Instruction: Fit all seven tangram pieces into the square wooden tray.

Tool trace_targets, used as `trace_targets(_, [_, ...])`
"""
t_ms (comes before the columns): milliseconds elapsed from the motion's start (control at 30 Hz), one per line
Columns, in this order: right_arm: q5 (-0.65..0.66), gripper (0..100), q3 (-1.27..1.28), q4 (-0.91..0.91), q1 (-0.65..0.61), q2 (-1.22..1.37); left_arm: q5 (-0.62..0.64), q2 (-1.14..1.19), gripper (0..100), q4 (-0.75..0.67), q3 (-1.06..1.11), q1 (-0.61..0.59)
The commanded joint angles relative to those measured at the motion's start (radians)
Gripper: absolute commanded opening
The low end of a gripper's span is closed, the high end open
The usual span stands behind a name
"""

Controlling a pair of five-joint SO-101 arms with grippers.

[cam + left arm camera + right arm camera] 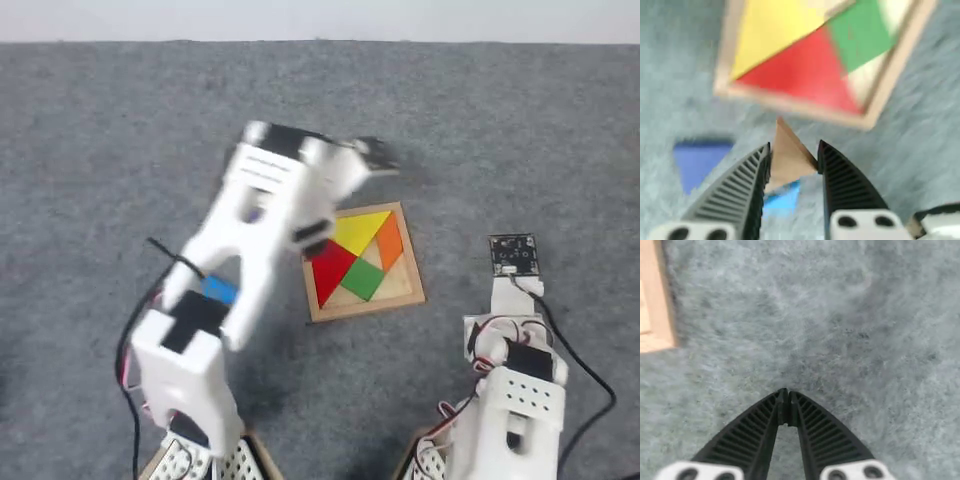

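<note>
Over grey carpet (100,150), just beside the wooden tray (416,292), the left gripper (794,147) pinches a tan triangle (788,160); the right gripper (784,394) hovers, pressed together.

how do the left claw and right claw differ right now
The left claw grips a tan triangle; the right claw is shut on nothing. The left claw sits just off the rim of the wooden tray; the right claw is over bare grey carpet, with the tray's edge farther off. Both are black, ribbed and pointed down at the table.
</note>
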Motion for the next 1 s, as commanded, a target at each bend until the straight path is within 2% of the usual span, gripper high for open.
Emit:
trace_targets(0, [0.005, 1.0, -0.043, -0.016, 0.016, -0.012, 0.178, -0.066, 9, -0.071, -0.044, 0.161])
trace_targets(133, [0.003, 1.0, -0.041, -0.018, 0.016, -0.012, 0.364, -0.066, 8, -0.135, -0.038, 0.207])
trace_targets(300, [0.003, 1.0, -0.041, -0.018, 0.016, -0.012, 0.595, -0.055, 3, -0.227, -0.038, 0.209])
trace_targets(467, [0.003, 1.0, -0.041, -0.015, 0.015, -0.012, 0.769, 0.081, 3, -0.322, -0.042, 0.184])
trace_targets(600, [0.003, 1.0, -0.041, -0.015, 0.015, -0.012, 0.822, 0.181, 4, -0.368, -0.053, 0.16])
trace_targets(733, [0.003, 1.0, -0.041, -0.015, 0.015, -0.012, 0.89, 0.222, 14, -0.364, -0.074, 0.126])
trace_targets(967, [0.003, 1.0, -0.041, -0.015, 0.015, -0.012, 0.827, 0.176, 16, -0.365, -0.117, 0.107])
